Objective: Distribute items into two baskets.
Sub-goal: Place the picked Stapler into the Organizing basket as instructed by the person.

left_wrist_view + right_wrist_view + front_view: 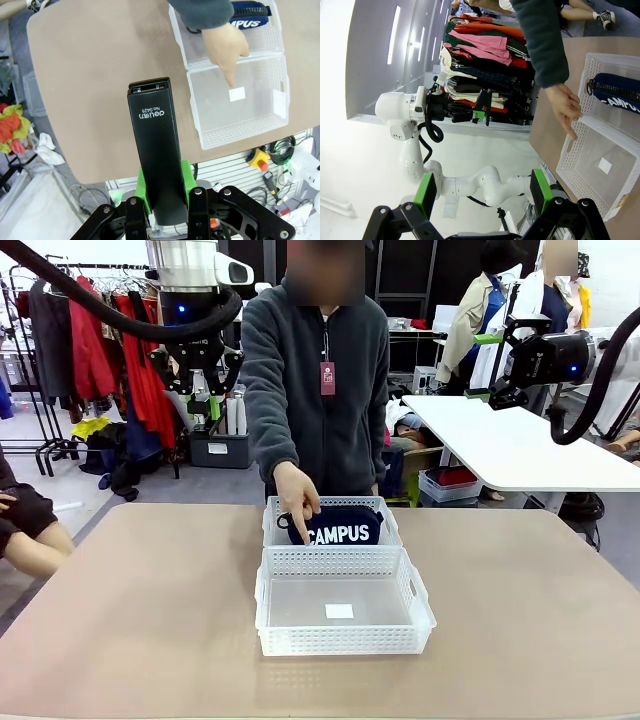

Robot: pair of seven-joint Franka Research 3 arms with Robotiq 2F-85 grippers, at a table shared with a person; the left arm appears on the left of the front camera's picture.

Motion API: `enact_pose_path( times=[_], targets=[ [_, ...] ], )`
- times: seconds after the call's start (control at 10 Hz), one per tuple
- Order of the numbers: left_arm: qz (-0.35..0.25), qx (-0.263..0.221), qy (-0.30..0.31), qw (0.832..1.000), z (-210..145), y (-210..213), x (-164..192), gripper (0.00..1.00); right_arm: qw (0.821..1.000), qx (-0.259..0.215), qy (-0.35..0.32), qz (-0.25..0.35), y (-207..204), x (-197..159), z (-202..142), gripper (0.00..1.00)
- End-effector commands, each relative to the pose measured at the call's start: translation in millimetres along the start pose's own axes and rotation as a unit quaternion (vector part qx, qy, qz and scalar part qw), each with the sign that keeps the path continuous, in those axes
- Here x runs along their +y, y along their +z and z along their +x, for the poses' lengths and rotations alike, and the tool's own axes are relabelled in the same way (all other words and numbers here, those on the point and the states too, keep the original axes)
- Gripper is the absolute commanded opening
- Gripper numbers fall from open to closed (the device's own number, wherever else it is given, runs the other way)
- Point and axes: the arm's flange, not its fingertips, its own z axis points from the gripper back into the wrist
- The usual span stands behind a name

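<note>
- Black stapler point(152, 145), "deli" print: clamped end-on between the left gripper's point(164, 184) green pads, high above the table point(130, 620), at 11 o'clock from the baskets.
- Navy CAMPUS pouch point(340, 530): lies in the far basket point(393, 532), at 12 o'clock of the pair.
- Near basket point(340, 642), at 6 o'clock: holds no item; the person's hand point(297, 498) points into it.
- Right gripper point(482, 192): jaws wide, nothing held.
- Risk: released from this height, the stapler could bounce out; a descent could strike the hand.
</note>
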Motion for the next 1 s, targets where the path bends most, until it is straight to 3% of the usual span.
enact_pose_path(
  times=[0.0, 0.9],
  targets=[
    [0.0, -0.002, 0.005, 1.0, -2.9, 1.7, 0.2, 0.0, 1.0, -0.001, 0.002, 0.002, 0.3, 2.4, -0.5, 1.0],
    [0.0, 0.0, 0.0, 1.0, 0.0, 0.0, 0.0, 0.0, 1.0, -0.001, 0.002, 0.002, 0.3, 2.4, -0.5, 1.0]
  ],
)
